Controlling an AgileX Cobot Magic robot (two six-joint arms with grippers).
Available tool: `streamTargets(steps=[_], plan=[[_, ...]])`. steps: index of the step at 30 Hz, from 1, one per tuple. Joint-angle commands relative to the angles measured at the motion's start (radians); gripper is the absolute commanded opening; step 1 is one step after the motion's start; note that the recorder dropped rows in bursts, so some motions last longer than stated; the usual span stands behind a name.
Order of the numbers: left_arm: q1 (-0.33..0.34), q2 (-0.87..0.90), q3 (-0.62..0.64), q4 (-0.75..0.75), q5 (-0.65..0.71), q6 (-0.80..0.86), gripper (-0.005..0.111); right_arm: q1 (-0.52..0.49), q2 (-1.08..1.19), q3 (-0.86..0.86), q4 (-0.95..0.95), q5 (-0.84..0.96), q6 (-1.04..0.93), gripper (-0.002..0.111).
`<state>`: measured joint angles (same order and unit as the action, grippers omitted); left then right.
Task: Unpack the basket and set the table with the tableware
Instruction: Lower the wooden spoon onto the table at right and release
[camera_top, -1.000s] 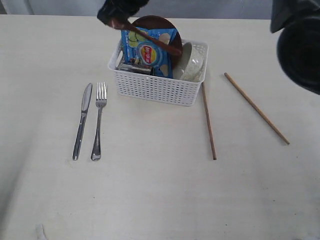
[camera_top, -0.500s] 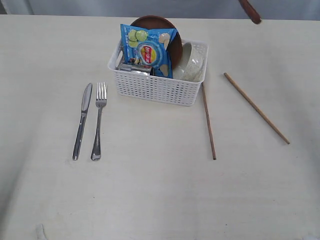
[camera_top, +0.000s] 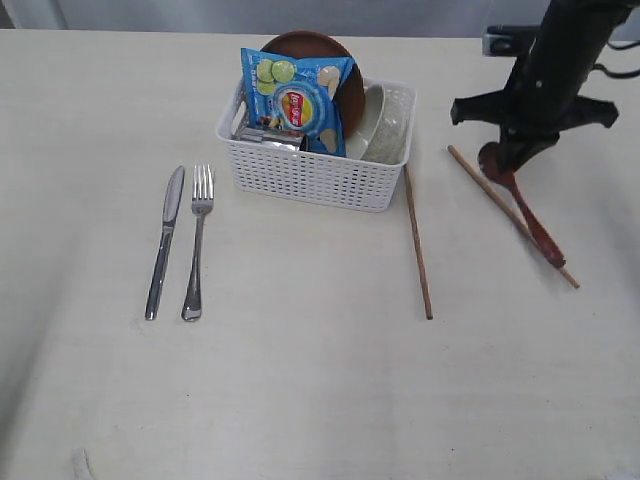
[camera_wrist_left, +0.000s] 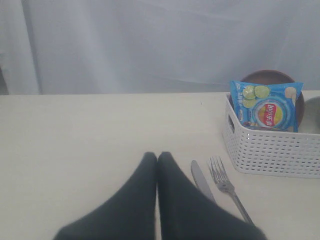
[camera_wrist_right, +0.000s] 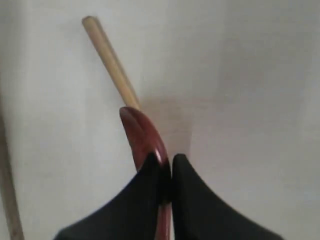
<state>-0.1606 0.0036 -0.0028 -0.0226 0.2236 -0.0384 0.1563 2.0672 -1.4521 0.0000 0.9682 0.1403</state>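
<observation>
We find the right gripper (camera_wrist_right: 166, 172) clamped on the spoon (camera_top: 535, 225). Its handle runs along the outer chopstick (camera_top: 466, 166), seemingly touching it.

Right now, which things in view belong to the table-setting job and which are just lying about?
Job: white basket; steel knife; steel fork; two wooden chopsticks; wooden spoon, in the right pincer; brown plate and off-white bowl, in the basket.
Lying about: blue chip bag, in the basket.
</observation>
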Motion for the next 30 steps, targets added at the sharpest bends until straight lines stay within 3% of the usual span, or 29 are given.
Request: streamTargets(steps=[1, 18, 21, 26, 30], plan=[[-0.001, -0.004, 0.003, -0.008, -0.011, 0.0, 0.0, -0.02, -0.007, 0.116, 0.0, -0.127, 0.069, 0.0], [-0.001, -0.004, 0.003, -0.008, -0.011, 0.0, 0.0, -0.026, -0.009, 0.139, -0.051, -0.115, 0.043, 0.0], [-0.001, -0.004, 0.003, -0.008, -0.011, 0.0, 0.0, -0.026, -0.009, 0.139, -0.051, -0.115, 0.029, 0.016], [-0.001, -0.004, 0.003, -0.008, -0.011, 0.0, 0.0, -0.026, -0.009, 0.136, -0.051, -0.115, 0.029, 0.056], [-0.001, -0.004, 0.003, -0.008, -0.011, 0.0, 0.0, -0.026, -0.034, 0.099, -0.113, -0.111, 0.041, 0.057]])
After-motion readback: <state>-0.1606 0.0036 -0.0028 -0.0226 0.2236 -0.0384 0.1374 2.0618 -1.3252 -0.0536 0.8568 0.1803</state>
